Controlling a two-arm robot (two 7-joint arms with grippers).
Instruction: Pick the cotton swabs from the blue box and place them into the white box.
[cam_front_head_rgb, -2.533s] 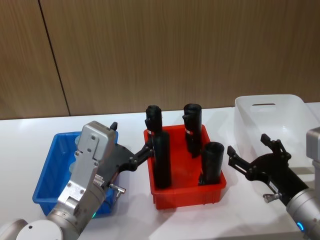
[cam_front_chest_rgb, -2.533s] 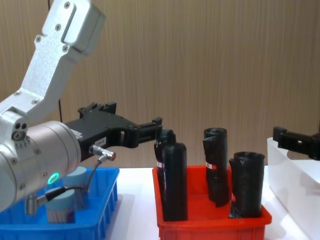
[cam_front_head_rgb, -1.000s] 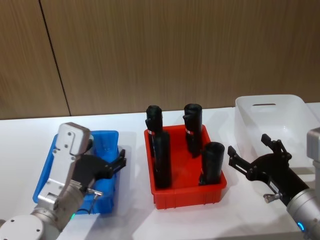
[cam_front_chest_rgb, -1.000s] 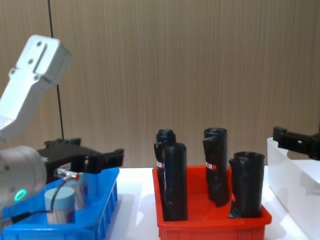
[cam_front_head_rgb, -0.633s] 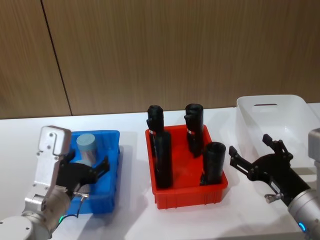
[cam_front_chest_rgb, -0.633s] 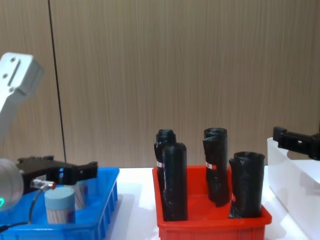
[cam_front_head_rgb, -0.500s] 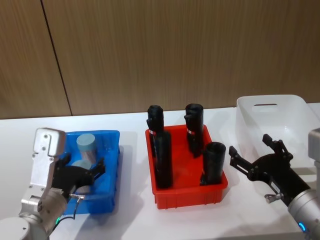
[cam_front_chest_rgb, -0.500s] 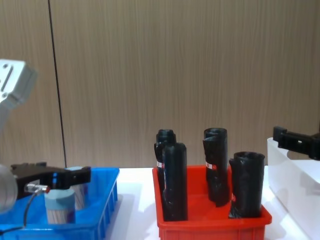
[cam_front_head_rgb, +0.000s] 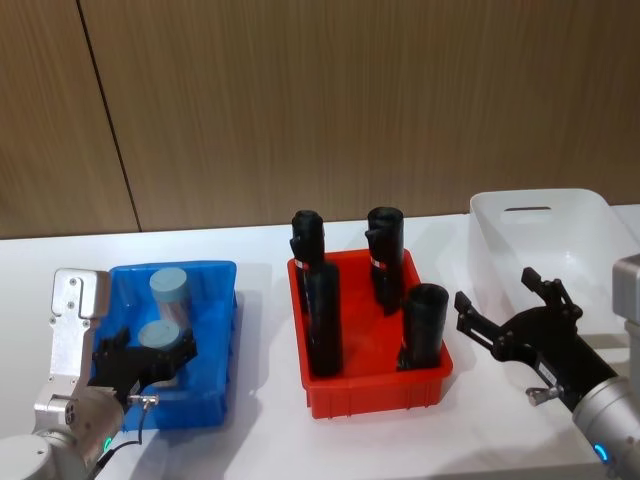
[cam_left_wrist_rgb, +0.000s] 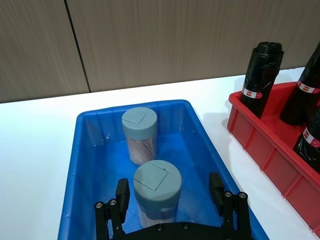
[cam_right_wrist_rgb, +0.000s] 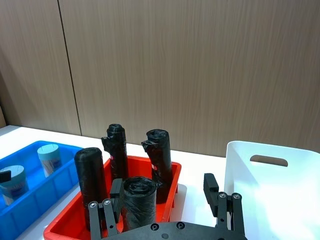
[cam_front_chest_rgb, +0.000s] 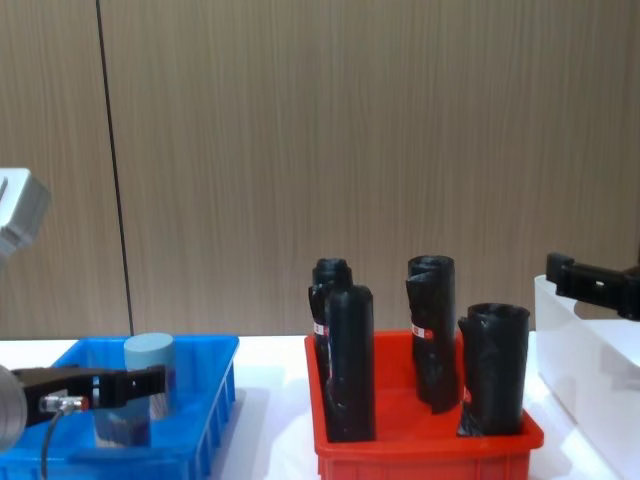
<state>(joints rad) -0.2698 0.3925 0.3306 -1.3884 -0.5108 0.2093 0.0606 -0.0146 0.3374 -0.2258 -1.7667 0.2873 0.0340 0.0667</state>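
Two cotton swabs tubs with grey-blue lids stand in the blue box (cam_front_head_rgb: 218, 398) at the left: a far one (cam_front_head_rgb: 168, 290) and a near one (cam_front_head_rgb: 157, 336). My left gripper (cam_front_head_rgb: 146, 362) is open at the box's near end, low inside it. In the left wrist view its fingers (cam_left_wrist_rgb: 122, 193) flank the near tub (cam_left_wrist_rgb: 157, 186) without touching it, and the far tub (cam_left_wrist_rgb: 139, 134) stands behind. My right gripper (cam_front_head_rgb: 512, 318) hangs open and holds nothing, just in front of the white box (cam_front_head_rgb: 530, 196) at the far right.
A red bin (cam_front_head_rgb: 375, 402) holding several tall black rolls (cam_front_head_rgb: 323, 318) sits between the blue box and the white box. A wooden wall runs behind the white table. Bare tabletop lies left of the blue box and in front of the bins.
My left arm has pulled back from near the red bin, moved left and come down into the blue box, uncovering both tubs. The right arm has stayed still.
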